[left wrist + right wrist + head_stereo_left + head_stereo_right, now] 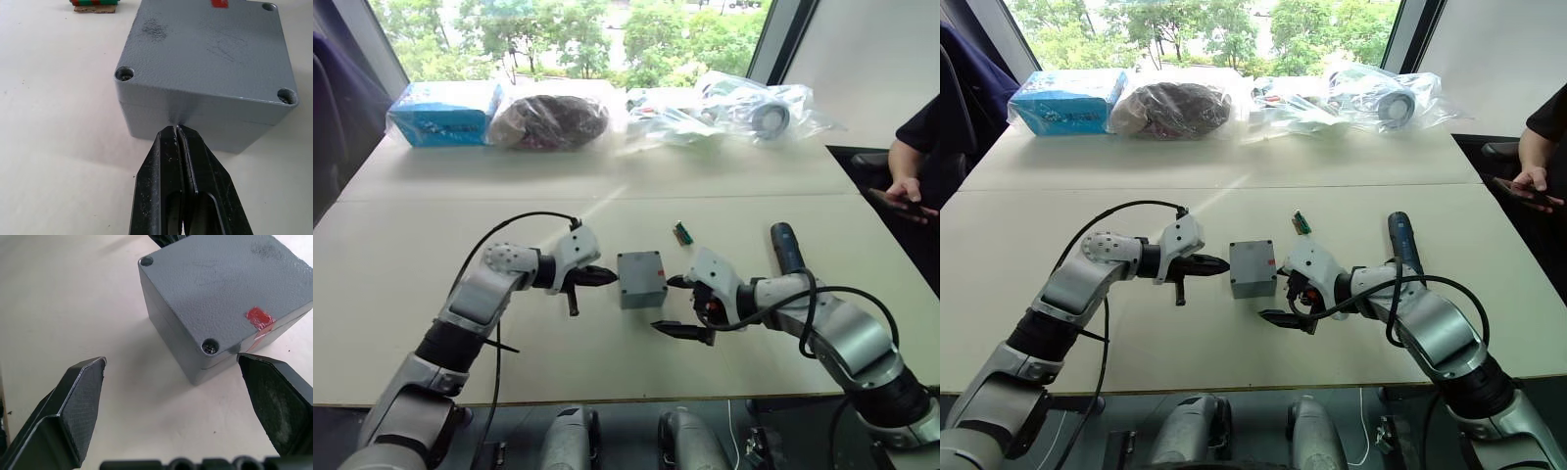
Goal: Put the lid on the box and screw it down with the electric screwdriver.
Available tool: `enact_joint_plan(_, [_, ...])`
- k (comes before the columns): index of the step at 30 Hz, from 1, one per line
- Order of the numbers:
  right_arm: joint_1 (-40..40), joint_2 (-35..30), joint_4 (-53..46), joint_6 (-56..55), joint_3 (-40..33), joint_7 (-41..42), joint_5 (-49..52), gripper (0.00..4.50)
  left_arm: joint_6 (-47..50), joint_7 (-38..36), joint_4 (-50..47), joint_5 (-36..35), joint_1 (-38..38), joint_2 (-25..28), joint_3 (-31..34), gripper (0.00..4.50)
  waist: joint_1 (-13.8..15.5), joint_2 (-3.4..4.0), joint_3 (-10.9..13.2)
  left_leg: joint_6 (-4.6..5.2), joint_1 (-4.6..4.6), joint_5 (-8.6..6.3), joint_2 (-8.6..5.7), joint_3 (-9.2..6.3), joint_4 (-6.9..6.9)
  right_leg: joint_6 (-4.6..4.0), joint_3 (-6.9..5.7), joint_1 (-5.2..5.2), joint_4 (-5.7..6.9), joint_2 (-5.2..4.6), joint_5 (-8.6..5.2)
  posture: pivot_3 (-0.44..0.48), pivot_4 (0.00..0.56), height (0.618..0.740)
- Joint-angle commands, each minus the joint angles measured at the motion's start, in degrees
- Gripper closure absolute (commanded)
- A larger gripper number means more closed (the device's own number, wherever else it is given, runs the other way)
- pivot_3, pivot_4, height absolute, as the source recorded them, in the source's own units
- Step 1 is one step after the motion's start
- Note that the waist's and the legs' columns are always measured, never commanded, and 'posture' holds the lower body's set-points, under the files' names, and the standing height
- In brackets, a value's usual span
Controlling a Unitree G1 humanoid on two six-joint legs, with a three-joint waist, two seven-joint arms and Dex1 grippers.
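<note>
The grey box (641,285) stands at the table's middle with the lid (210,49) seated on it; a red mark shows near one lid edge and screw holes sit in the corners. My left gripper (610,277) is shut and empty, its tips at the box's left wall just below the lid seam. Just right of the box, my right gripper (665,304) is open, one fingertip by the lid corner with the red mark. The electric screwdriver (786,247) lies on the table behind my right forearm, untouched.
Small green parts (682,232) lie just behind the box. Along the far edge are a blue carton (445,113) and several plastic bags (724,110). A person (913,166) stands at the right edge holding a phone.
</note>
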Motion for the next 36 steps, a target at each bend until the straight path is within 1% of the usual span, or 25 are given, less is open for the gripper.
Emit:
enact_joint_plan(1, [-0.3, 1.0, -2.7, 0.5, -1.3, -0.7, 1.7, 0.05, -1.5, 0.1, -1.1, 0.2, -1.3, -0.3, 0.6, 4.5, 0.0, 0.0, 0.0, 0.0, 0.0, 0.0, 0.0, 0.0, 0.0, 0.0, 0.0, 0.0, 0.0, 0.0, 0.0, 0.0, 0.15, 0.74])
enact_joint_plan(5, [0.0, 0.3, -3.3, 0.8, -2.5, -1.8, 1.4, 0.05, -1.4, -0.5, -1.9, -0.1, -1.3, 0.7, 1.2, 4.5, 0.0, 0.0, 0.0, 0.0, 0.0, 0.0, 0.0, 0.0, 0.0, 0.0, 0.0, 0.0, 0.0, 0.0, 0.0, 0.0, 0.15, 0.74])
enact_joint_plan(7, [0.1, -0.9, -3.6, 1.0, -4.5, -1.8, 1.9, 0.05, -1.2, -0.6, -2.1, -0.2, -1.4, 1.2, 1.8, 4.5, 0.0, 0.0, 0.0, 0.0, 0.0, 0.0, 0.0, 0.0, 0.0, 0.0, 0.0, 0.0, 0.0, 0.0, 0.0, 0.0, 0.15, 0.74])
enact_joint_plan(8, [-0.3, -0.5, -3.4, 1.9, -8.9, -2.0, 4.2, 0.05, -0.7, -1.0, -2.5, -0.6, -1.7, 2.0, 2.4, 4.5, 0.0, 0.0, 0.0, 0.0, 0.0, 0.0, 0.0, 0.0, 0.0, 0.0, 0.0, 0.0, 0.0, -0.01, 0.0, 0.0, 0.15, 0.74])
enact_joint_plan(11, [-1.8, 1.2, -2.0, 3.2, -17.8, -2.4, 9.8, 0.05, 0.8, -2.5, -3.9, -2.4, -2.3, 4.1, 4.0, 4.5, 0.0, -0.01, 0.0, 0.0, 0.0, 0.0, 0.01, -0.01, 0.0, -0.01, 0.0, 0.0, 0.0, -0.01, 0.0, 0.0, 0.15, 0.74])
enact_joint_plan(12, [-2.3, 1.4, -0.9, 3.1, -19.4, -2.3, 10.9, 0.05, 1.9, -3.0, -4.5, -3.4, -2.5, 4.6, 4.8, 4.5, 0.0, -0.01, 0.0, 0.0, -0.01, 0.0, 0.01, -0.01, 0.0, 0.0, 0.0, 0.0, 0.0, -0.01, 0.0, 0.0, 0.15, 0.74])
enact_joint_plan(14, [-4.6, 3.3, 4.1, 1.4, -21.1, -3.6, 10.9, 0.05, 4.3, -3.8, -5.9, -5.7, -3.2, 5.5, 6.6, 4.5, 0.0, -0.01, 0.0, 0.0, 0.0, 0.0, 0.02, -0.01, -0.01, 0.0, 0.0, 0.0, 0.0, 0.0, 0.0, 0.0, 0.15, 0.74])
enact_joint_plan(15, [-5.9, 4.5, 7.1, 0.1, -21.3, -4.4, 10.3, 0.05, 5.1, -3.7, -6.2, -6.4, -3.6, 5.6, 7.2, 4.5, -0.1, -0.01, 0.0, 0.0, 0.01, 0.0, 0.03, -0.01, -0.01, 0.0, 0.0, 0.0, 0.0, 0.01, 0.0, 0.0, 0.15, 0.74])
enact_joint_plan(19, [-11.4, 9.2, 21.1, -7.4, -19.0, -10.8, 2.8, 0.05, 7.2, -2.4, -6.5, -7.8, -4.8, 5.0, 8.5, 4.5, -0.1, 0.01, 0.0, 0.0, 0.03, 0.0, 0.01, 0.04, -0.01, 0.01, 0.0, 0.01, 0.01, 0.02, 0.01, 0.0, 0.15, 0.74])
enact_joint_plan(21, [-16.6, 12.1, 35.4, -15.7, -15.6, -12.9, -3.1, 0.05, 7.5, -1.6, -7.0, -7.8, -4.7, 4.6, 8.3, 4.5, -0.2, 0.01, 0.0, 0.0, 0.01, 0.0, -0.02, 0.09, -0.01, 0.03, 0.01, 0.01, 0.03, 0.02, 0.02, 0.0, 0.15, 0.74])
enact_joint_plan(24, [-21.3, 14.6, 47.6, -22.7, -13.2, -12.7, -7.3, 0.05, 8.4, -0.4, -8.1, -8.0, -4.3, 4.2, 8.6, 4.5, -0.5, 0.01, 0.0, -0.02, 0.02, 0.02, -0.04, 0.24, -0.01, 0.05, 0.03, -0.01, 0.06, 0.03, 0.03, 0.0, 0.15, 0.74])
enact_joint_plan(29, [-25.2, 16.9, 58.3, -29.4, -11.8, -11.0, -10.4, 0.05, 9.8, 1.0, -10.4, -8.7, -2.9, 4.1, 8.8, 4.5, -0.5, 0.03, 0.0, -0.04, 0.01, 0.03, -0.03, 0.2, -0.04, 0.1, 0.02, -0.1, 0.32, 0.04, 0.03, 0.0, 0.15, 0.74])
enact_joint_plan(32, [-26.4, 17.7, 61.9, -31.8, -10.9, -10.3, -12.0, 0.05, 10.4, 1.9, -11.6, -9.0, -1.8, 4.1, 8.9, 4.5, -0.9, 0.03, 0.0, -0.08, 0.04, 0.05, -0.02, 0.21, -0.03, 0.09, 0.03, -0.1, 0.41, 0.03, 0.03, 0.0, 0.15, 0.74])
enact_joint_plan(36, [-27.0, 18.1, 64.0, -33.3, -10.9, -9.6, -13.3, 0.05, 10.7, 2.4, -12.1, -9.0, -1.3, 4.2, 9.0, 4.5, -1.4, 0.03, 0.0, -0.12, 0.06, 0.08, -0.02, 0.17, -0.02, 0.09, 0.03, -0.12, 0.53, 0.02, 0.02, 0.0, 0.15, 0.74])
